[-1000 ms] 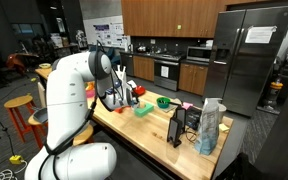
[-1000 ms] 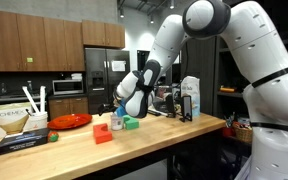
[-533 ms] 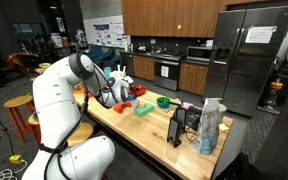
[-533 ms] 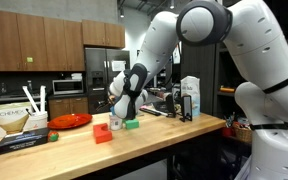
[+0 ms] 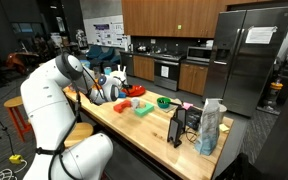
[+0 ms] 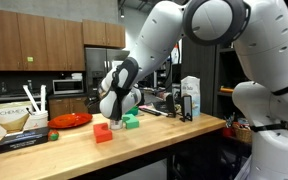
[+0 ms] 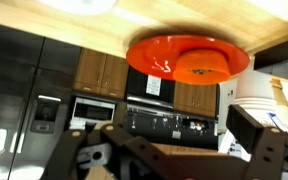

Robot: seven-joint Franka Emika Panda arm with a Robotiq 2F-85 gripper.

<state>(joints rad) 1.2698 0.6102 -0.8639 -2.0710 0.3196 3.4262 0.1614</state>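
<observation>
One red block (image 6: 103, 133), one green block (image 6: 131, 122), one red plate (image 6: 71, 120) and one green bowl (image 5: 164, 101) sit on the wooden counter (image 6: 169, 130). The gripper (image 7: 159, 130) hangs close by the red block, facing the plate, with its fingers spread wide and nothing between them. Compared with a second ago, the arm has swung the gripper from over the green block toward the plate's end of the counter — blocks, plate and bowl lie where they were.
</observation>
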